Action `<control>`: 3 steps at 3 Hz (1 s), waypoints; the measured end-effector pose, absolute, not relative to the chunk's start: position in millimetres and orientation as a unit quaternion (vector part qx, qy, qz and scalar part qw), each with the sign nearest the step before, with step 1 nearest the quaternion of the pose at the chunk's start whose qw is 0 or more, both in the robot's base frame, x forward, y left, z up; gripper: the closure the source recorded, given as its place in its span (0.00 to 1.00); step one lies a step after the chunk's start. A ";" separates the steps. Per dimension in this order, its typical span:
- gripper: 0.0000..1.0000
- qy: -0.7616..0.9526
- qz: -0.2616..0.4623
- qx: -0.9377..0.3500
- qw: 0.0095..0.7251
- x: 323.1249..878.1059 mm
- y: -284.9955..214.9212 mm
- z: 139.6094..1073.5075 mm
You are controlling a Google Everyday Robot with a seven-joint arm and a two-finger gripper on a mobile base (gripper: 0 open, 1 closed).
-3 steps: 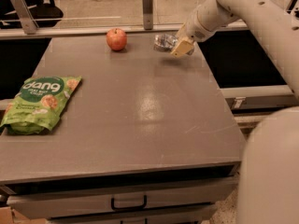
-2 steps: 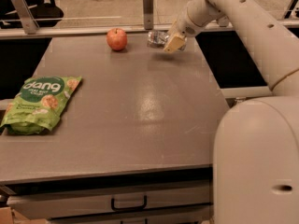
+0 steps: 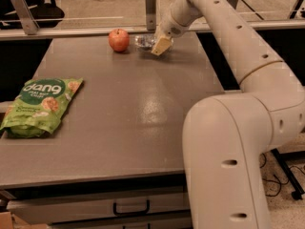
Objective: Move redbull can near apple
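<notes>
Where the grey tabletop reaches its far edge, the tool sits low at the end of the white arm, its tan fingers opening at the right end of the redbull can. The can lies on its side, just right of the apple, with a narrow gap between them. No lettering on the can is legible.

A green snack bag lies flat at the left edge, well apart from both. It bears the word "dang" in white; the smaller print beneath cannot be read.

The tabletop is matte, with a dull sheen near its middle. A drawer with a dark handle sits below the near edge. Metal uprights and a rail stand behind the far edge. Cables lie on the pale floor at right.
</notes>
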State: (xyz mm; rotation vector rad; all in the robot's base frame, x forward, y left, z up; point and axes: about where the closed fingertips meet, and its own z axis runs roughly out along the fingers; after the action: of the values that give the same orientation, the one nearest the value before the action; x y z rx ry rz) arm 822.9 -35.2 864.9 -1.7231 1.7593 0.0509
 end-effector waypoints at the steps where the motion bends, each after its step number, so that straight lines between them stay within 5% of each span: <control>1: 0.59 0.670 0.026 -0.668 0.323 826.3 -23.8 858.9; 3: 0.12 0.662 0.034 -0.678 0.316 826.0 -12.8 859.4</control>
State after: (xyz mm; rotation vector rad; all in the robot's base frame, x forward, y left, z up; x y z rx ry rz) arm 826.0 -12.8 859.4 -1.7856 1.7440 0.0884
